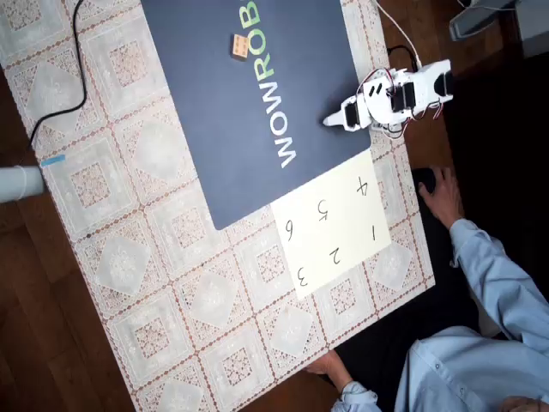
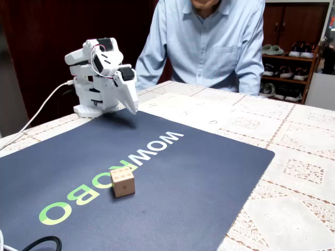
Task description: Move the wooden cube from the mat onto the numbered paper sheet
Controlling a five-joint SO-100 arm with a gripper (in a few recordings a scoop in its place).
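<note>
— Where is the wooden cube (image 2: pixel 122 182)?
— On the mat (image 2: pixel 199 172), on the green letters, far from the numbered paper sheet (image 1: pixel 343 225).
— And the gripper (image 2: pixel 131 102)?
— Folded down, holding nothing. It's closed.

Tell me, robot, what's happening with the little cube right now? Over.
Hand folded near the arm's base, holding nothing; fully shut. Wooden cube sits on the mat, on the lettering. Numbered paper sheet bare. Path looks clear.
</note>
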